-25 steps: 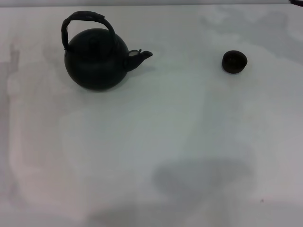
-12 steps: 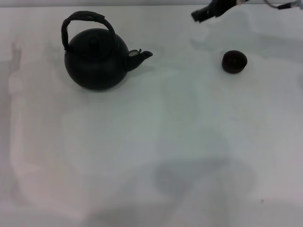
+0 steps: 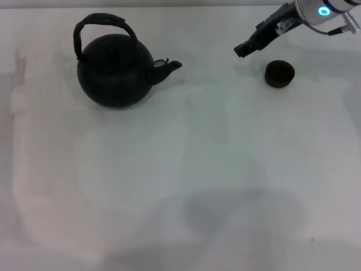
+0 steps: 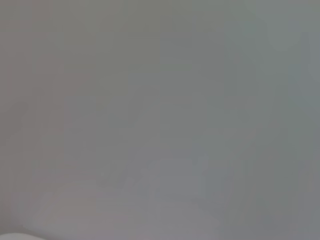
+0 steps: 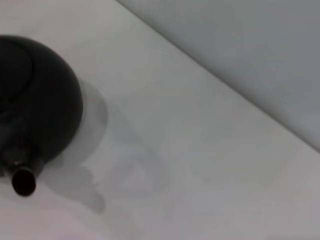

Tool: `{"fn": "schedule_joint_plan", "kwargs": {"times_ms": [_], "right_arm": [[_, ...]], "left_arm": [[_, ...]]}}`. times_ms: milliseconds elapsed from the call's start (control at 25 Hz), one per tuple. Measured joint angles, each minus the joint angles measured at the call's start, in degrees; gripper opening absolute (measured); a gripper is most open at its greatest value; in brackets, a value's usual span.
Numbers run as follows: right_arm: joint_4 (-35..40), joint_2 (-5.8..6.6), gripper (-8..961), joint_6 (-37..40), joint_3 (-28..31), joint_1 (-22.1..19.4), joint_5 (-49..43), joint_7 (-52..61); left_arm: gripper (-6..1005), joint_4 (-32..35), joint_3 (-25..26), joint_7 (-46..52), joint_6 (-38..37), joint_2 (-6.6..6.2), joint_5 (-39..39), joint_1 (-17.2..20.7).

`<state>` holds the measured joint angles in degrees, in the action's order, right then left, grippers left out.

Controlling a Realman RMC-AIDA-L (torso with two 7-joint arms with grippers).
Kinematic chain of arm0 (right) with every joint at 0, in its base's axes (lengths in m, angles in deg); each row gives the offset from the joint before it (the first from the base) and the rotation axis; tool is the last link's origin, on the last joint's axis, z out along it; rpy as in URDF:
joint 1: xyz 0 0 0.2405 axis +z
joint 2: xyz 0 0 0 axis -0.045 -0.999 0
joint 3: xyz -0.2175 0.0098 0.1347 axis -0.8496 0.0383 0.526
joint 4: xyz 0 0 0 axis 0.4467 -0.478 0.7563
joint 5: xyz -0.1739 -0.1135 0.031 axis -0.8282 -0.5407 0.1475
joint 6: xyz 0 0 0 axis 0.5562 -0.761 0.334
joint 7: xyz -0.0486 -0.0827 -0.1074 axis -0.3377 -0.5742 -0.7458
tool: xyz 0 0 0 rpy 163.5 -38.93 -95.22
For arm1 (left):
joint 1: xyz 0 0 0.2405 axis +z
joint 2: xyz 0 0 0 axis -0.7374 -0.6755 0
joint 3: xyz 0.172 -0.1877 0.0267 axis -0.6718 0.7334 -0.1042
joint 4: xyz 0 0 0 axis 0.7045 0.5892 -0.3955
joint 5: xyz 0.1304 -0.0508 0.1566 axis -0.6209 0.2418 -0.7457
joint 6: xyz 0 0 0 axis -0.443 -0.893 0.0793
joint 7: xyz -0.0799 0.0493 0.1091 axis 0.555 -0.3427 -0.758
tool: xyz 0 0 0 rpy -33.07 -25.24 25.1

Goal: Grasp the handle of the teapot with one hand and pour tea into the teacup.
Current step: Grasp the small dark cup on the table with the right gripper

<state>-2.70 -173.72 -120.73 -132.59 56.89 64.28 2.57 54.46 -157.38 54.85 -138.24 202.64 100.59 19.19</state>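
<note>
The black round teapot (image 3: 114,70) stands upright at the back left of the white table, its short spout (image 3: 168,68) pointing right. Its arched wrapped handle (image 3: 101,22) loops over the lid. The tiny dark teacup (image 3: 279,74) sits at the back right. My right gripper (image 3: 245,49) hangs above the table just left of and behind the teacup, well to the right of the spout, touching neither. The right wrist view shows the teapot's body (image 5: 35,100) and the spout (image 5: 22,180). My left gripper is out of view; the left wrist view shows only a plain grey surface.
The white table (image 3: 186,169) runs wide and bare in front of the teapot and the teacup. Its back edge meets a grey wall (image 5: 240,45) just behind them.
My right arm has come in from the back right and moved forward and lower, to just left of the teacup. The teapot and the teacup have not moved.
</note>
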Motion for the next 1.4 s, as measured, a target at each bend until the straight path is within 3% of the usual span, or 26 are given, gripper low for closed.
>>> {"fn": "schedule_joint_plan", "kwargs": {"times_ms": [600, 1400], "right_arm": [[-7.1, -0.01, 822, 6.6, -5.06, -0.08, -0.47, 3.04], [-7.24, 0.14, 818, 4.67, -5.18, -2.12, -4.59, 7.72]], "left_arm": [[767, -0.07, 0.0, 0.0, 0.0, -0.05, 0.0, -0.9], [767, -0.1, -0.04, -0.15, 0.24, -0.06, 0.0, -1.65]]}}
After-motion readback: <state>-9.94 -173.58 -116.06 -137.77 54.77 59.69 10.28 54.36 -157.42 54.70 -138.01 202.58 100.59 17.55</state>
